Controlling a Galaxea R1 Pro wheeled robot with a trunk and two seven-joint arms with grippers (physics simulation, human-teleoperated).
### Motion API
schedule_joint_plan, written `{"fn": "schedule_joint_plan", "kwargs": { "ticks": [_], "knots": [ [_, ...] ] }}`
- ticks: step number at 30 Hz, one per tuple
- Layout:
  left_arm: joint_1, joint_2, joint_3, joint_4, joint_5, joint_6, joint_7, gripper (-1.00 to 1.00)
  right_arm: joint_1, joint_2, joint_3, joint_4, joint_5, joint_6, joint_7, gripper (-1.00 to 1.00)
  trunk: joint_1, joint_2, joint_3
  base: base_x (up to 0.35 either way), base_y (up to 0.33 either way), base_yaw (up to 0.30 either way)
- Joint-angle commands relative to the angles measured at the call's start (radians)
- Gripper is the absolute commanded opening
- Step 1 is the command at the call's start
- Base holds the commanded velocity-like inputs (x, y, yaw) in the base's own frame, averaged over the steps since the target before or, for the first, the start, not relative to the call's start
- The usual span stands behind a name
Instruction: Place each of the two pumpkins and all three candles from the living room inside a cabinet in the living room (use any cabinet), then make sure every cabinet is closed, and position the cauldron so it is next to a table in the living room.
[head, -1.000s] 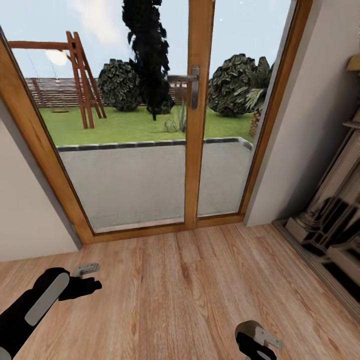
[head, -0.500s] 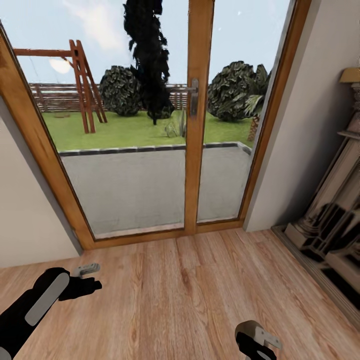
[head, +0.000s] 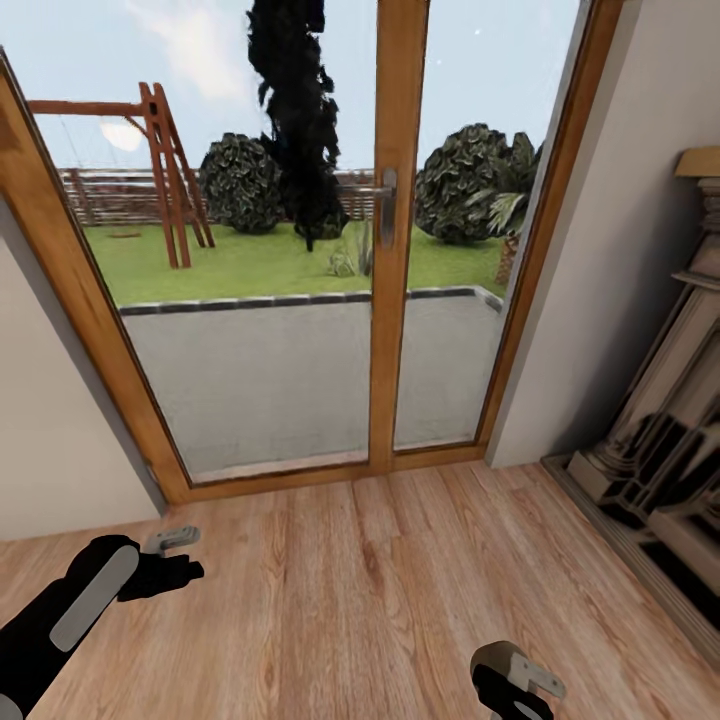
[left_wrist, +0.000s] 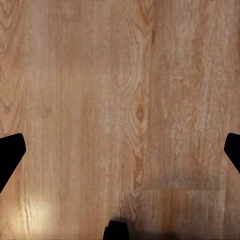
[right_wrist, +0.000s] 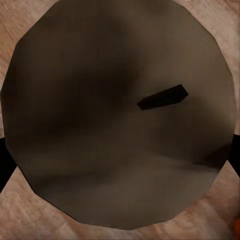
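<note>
Both claws spread open: left claw (left_wrist: 120, 150) over grained wood floor (left_wrist: 100, 75), right claw (right_wrist: 120, 155) around a dark faceted candle (right_wrist: 100, 110).

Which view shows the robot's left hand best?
The head view: the left hand shows whole, open above the wood floor. The left wrist view catches its two dark fingertips, wide apart.

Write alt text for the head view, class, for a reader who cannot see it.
A wooden-framed glass door fills the wall ahead, looking onto a patio, lawn and swing frame. Wood floor lies below, a pale stone fireplace at right. The left claw and right claw hang low.
</note>
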Motion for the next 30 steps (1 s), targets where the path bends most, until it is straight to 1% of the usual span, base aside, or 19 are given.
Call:
{"fn": "schedule_joint_plan", "kwargs": {
  "ticks": [1,11,30],
  "knots": [
    [-0.001,0.001,-0.003,-0.001,0.011,0.001,0.010,1.00,-0.001,0.000,0.009,0.000,-0.011,-0.005,-0.005,-1.00,-0.004,0.007,0.002,0.000,0.000,0.000],
    [-0.001,-0.003,-0.004,-0.002,0.010,0.001,0.013,1.00,-0.001,0.000,0.006,0.000,-0.013,-0.004,-0.006,-1.00,-0.042,0.077,0.034,0.000,0.000,0.000],
    [-0.001,-0.003,-0.002,-0.001,0.011,0.002,0.010,1.00,-0.001,0.000,0.007,0.001,-0.013,-0.004,-0.005,-1.00,-0.115,0.210,0.093,0.000,0.000,0.000]
  ]
}}
